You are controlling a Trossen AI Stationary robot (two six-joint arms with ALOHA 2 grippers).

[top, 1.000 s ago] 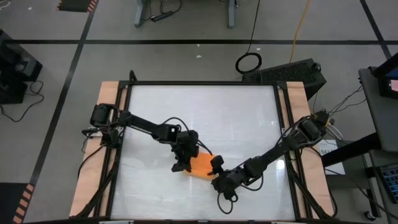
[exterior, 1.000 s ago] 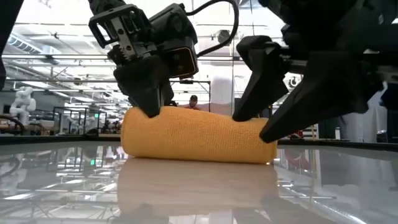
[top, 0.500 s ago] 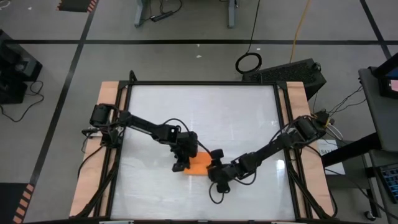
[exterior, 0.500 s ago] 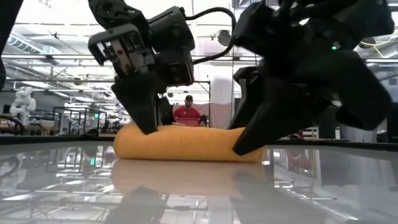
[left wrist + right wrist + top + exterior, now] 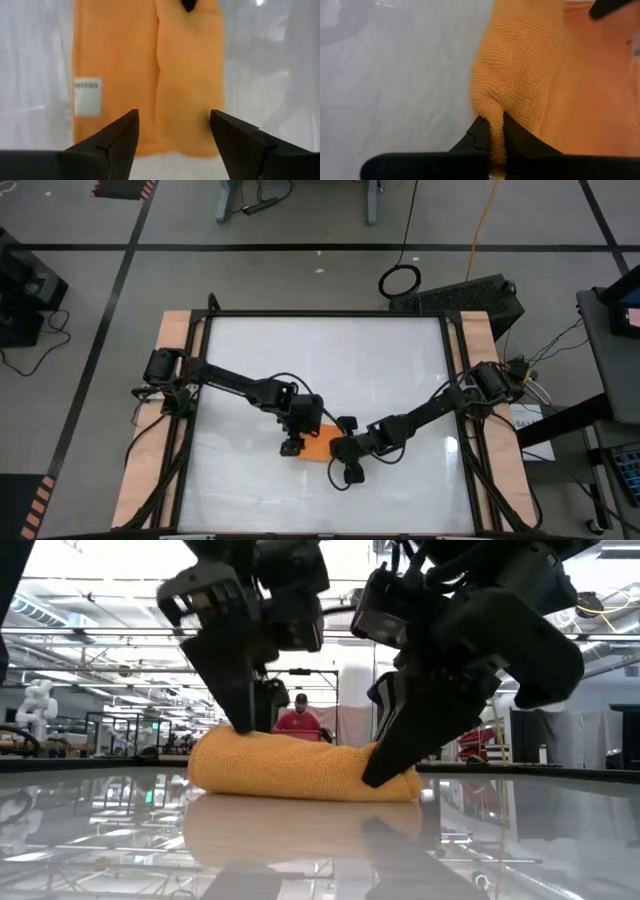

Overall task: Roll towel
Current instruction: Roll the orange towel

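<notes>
Left arm: reaches from the left edge of the surface (image 5: 250, 340) toward its middle front in the high view.
Left gripper (image 5: 292, 442): stands at the left end of the towel; its jaws are spread apart, one finger (image 5: 117, 140) on each side of the cloth's near edge in the left wrist view, clasping nothing. In the low view its tip rests on top of the roll's left end.
Towel (image 5: 316, 446): lies on the glossy white surface, a little forward of centre, between the two grippers.
Towel, look: plain bright orange, soft looped weave, no pattern. In the low view (image 5: 290, 765) it is a low, plump roll, rounded at the left end and pressed down at the right. From the left wrist view (image 5: 150, 75) a lengthwise fold line runs along it, and a small white care label (image 5: 88, 96) sits on the flatter part.
Towel, axis: in the high view the long axis runs roughly left to right across the surface, its right end slightly nearer the front edge; in the low view it lies level, stretching from one gripper to the other.
Right gripper (image 5: 340, 450): at the right end of the towel; its jaws are pinched together on a fold of the cloth's edge, seen closely in the right wrist view (image 5: 491, 131).
Right arm: comes in from the right edge, slanting down to the towel.
Background: a person in a red top (image 5: 295, 718) shows beyond the surface in the low view.
</notes>
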